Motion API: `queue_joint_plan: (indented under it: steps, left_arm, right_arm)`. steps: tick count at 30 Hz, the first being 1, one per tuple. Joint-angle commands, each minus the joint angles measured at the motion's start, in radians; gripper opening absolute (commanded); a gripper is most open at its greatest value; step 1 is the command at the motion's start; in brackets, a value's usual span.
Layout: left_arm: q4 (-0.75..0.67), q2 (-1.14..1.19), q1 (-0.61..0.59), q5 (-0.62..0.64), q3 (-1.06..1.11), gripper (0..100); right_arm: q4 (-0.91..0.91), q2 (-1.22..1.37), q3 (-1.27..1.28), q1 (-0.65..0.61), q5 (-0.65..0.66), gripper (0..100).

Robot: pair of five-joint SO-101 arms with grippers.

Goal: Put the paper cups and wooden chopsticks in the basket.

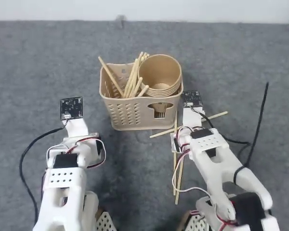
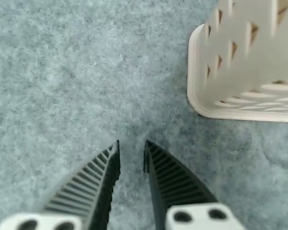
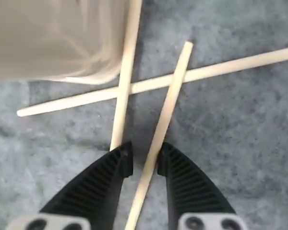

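two claws hang low over a grey carpet, one on each side of a basket. on the left, the left claw points tips-down at the carpet, its jaws parted by a narrow gap with nothing between them. the beige slotted basket stands to its right and a little farther off, apart from the claw.

inside the basket, a bundle of wooden chopsticks leans in the left part, their ends poking above the rim. a nested stack of paper cups fills the right part, mouth up.

three more sticks lie loose on the carpet just near and right of the basket. the slanted chopstick lies crosswise, with one end close to the basket's near right corner and the other end out to the right. the second chopstick starts beside that corner, crosses the slanted one and runs toward the robot, passing under one fingertip of the right claw. the third chopstick also crosses the slanted one. it passes straight through the gap of the right claw, which is only slightly open and straddles it. whether the pads actually press on the stick i cannot tell.
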Motion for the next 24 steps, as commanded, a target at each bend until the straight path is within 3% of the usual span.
queue_joint_plan:
  steps: [1, 3, 11, 18, 24]
  left_arm:
    - [0.006, -0.002, 0.002, -0.012, -0.050, 8]
    - [0.006, -0.002, 0.002, -0.012, -0.050, 8]
    - [0.006, -0.002, 0.000, -0.012, -0.050, 8]
    - [0.005, -0.002, 0.002, -0.012, -0.050, 8]
    - [0.003, -0.002, 0.006, -0.012, -0.047, 8]
  right_arm:
    - [-0.010, 0.008, -0.037, -0.005, 0.003, 8.6]
    - [-0.004, 0.008, -0.037, 0.002, 0.003, 0.7]
    - [0.111, -0.084, -0.071, 0.122, 0.009, 0.7]
    - [0.355, -0.472, -0.091, 0.114, 0.011, 0.7]
    - [0.394, -0.878, 0.020, 0.116, 0.011, 0.7]
